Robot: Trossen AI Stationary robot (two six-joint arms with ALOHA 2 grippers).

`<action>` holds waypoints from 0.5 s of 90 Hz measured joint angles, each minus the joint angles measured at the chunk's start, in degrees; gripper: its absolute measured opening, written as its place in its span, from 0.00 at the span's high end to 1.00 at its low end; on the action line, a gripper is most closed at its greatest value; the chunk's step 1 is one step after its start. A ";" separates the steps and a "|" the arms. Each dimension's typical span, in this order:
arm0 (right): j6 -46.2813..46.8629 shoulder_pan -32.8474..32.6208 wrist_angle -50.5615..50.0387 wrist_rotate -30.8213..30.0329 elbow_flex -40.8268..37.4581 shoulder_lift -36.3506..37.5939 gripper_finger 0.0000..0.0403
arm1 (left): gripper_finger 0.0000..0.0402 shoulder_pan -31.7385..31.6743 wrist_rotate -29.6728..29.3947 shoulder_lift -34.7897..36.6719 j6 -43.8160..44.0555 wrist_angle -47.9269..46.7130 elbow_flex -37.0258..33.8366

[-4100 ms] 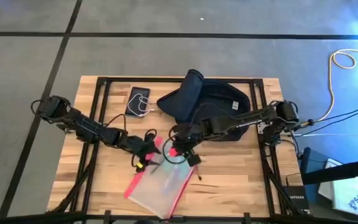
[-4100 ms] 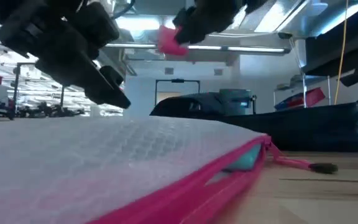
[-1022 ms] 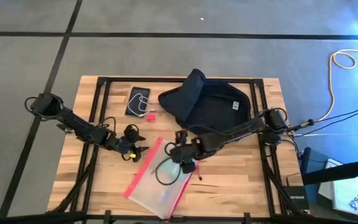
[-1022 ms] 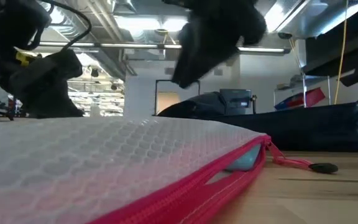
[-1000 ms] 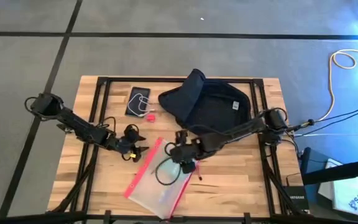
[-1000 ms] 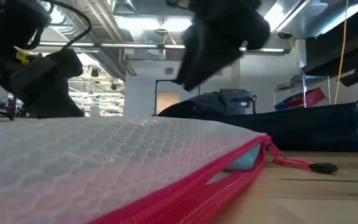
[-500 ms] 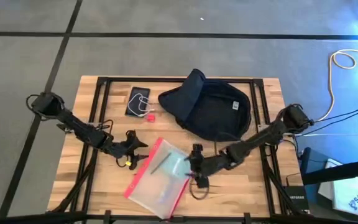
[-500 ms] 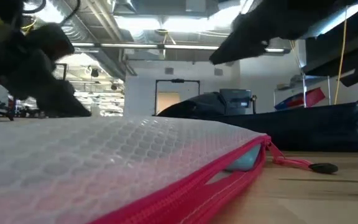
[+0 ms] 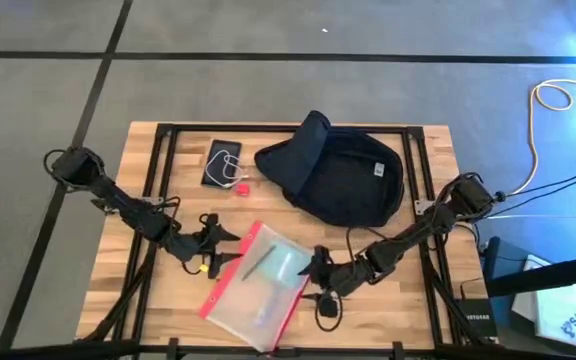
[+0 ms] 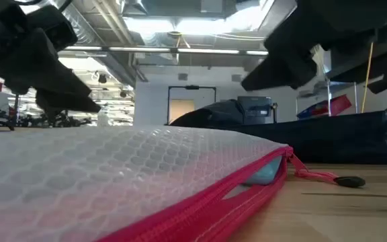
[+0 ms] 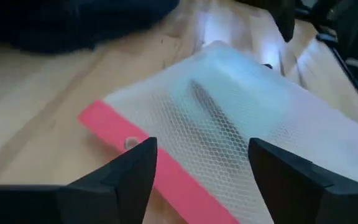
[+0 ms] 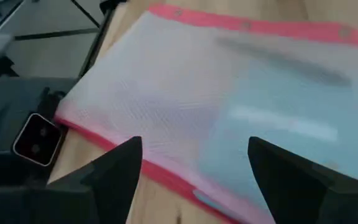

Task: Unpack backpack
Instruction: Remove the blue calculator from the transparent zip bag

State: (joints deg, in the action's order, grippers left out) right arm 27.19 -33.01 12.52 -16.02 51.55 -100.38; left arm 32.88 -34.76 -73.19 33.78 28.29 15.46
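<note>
The dark navy backpack (image 9: pixel 340 180) lies flat at the table's far middle, its flap turned back at the left. Nearer, a clear pouch with red edges (image 9: pixel 259 286) lies flat on the wood, a dark pen-like thing and a pale teal item inside it. My left gripper (image 9: pixel 222 246) hovers open at the pouch's far left edge (image 11: pixel 123 142), one finger on each side of it. My right gripper (image 9: pixel 314 275) hovers open over the pouch's right edge (image 12: pixel 185 99). In the low view both grippers (image 10: pixel 49 64) (image 10: pixel 294 57) stand clear above the pouch (image 10: pixel 133 175).
A black phone with a white cable (image 9: pixel 221 162) and a small red item (image 9: pixel 240 187) lie at the far left, beside the backpack. A black cable loop (image 9: pixel 326 309) hangs under my right arm near the front edge. Bare wood shows at the near right.
My right gripper has gone from above the pouch's far middle toward the table's near and right edges, and now stands over the pouch's right edge. My left gripper has shifted a little toward the near edge, closer to the pouch. The pouch and backpack have stayed in place.
</note>
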 joint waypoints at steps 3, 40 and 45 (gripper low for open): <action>0.57 -0.39 -0.18 0.11 0.00 -0.02 0.32 | 0.41 0.03 0.00 -0.02 0.42 -0.36 0.00; 10.52 -4.74 -1.32 0.68 0.10 -5.60 0.32 | 0.41 1.57 -0.85 -0.04 -0.41 -0.57 0.00; 10.48 -3.99 -0.61 2.15 0.49 -7.58 0.32 | 0.41 1.57 -0.83 -0.04 -0.78 -0.21 0.00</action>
State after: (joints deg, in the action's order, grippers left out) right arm 37.67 -37.00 11.90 -13.88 52.04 -107.96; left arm 34.46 -35.60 -73.23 33.00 28.08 15.46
